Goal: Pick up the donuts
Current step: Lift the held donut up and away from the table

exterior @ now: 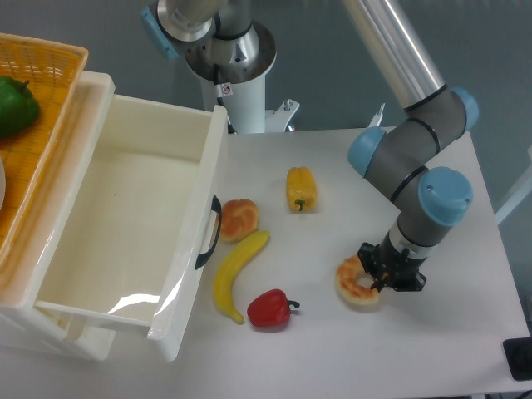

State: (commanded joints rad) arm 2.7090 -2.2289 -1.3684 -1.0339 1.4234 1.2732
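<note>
The donut point(356, 284), a tan-cream ring with orange-brown patches and a centre hole, is held just above the white table at the right front. My gripper point(384, 271) points down at the donut's right side, and its black body covers that edge of the ring. The fingertips, under the gripper body, are closed on the donut. The donut looks to be lifted just off the table.
A red pepper point(269, 308), a banana point(236, 273), a round orange-brown bun point(238, 219) and a yellow pepper point(301, 189) lie left of the donut. An open white drawer point(179, 274) stands at the left, beside an orange basket point(50, 91) holding a green pepper point(15, 105).
</note>
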